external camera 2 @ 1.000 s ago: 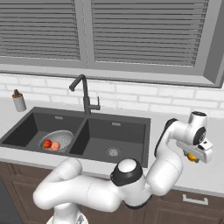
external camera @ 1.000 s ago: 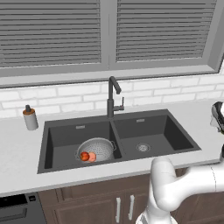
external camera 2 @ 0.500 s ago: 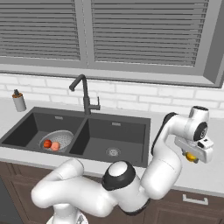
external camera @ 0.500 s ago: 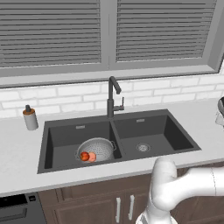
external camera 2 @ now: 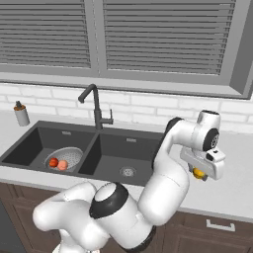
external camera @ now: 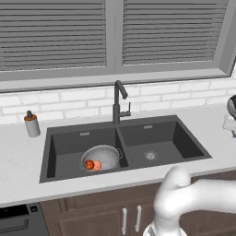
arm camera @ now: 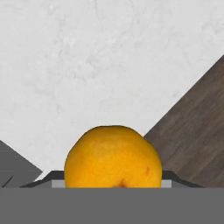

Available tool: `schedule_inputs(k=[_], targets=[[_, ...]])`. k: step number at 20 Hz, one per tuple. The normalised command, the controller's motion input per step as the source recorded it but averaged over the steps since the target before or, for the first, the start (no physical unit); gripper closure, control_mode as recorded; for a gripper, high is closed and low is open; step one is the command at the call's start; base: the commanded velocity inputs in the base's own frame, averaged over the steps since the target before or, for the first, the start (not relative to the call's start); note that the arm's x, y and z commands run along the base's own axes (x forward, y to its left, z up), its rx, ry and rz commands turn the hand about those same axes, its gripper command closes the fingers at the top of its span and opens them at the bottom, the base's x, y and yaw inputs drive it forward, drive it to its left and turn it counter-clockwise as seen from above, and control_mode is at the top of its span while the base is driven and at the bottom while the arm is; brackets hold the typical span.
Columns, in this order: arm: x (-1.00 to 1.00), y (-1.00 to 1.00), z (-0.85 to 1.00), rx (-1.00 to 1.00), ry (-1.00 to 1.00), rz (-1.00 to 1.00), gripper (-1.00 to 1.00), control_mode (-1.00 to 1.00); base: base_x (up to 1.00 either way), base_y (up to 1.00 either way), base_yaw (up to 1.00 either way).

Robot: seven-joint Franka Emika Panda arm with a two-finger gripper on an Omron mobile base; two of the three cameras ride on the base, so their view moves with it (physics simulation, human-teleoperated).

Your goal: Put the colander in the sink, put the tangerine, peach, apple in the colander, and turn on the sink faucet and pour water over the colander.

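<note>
The two-finger gripper [external camera 2: 201, 174] is clamped on the small round yellow-orange tangerine [arm camera: 113, 156], and over the last second it has risen a little above the pale stone counter [external camera 2: 232, 190] right of the dark charcoal double-basin sink [external camera 2: 113, 170], so the last fruit looks ready to carry over. The hand view confirms the tangerine sits between the fingers. The left base view shows the deep red apple [external camera: 89, 164] and pinkish-orange peach [external camera: 97, 165] already in the perforated silvery metal colander [external camera: 107, 156] in the left basin.
</note>
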Motion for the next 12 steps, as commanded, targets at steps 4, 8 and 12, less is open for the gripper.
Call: schedule_inputs(k=[4,8,12], targets=[[-0.47,1.00,0.25,0.00,0.00,0.00,1.00,-1.00,0.00,0.00,0.00],[-0.43,1.00,0.28,0.00,-0.01,0.00,1.00,-1.00,0.00,0.00,0.00],[-0.34,1.00,0.21,0.00,-0.03,0.00,1.00,-1.00,0.00,0.00,0.00]])
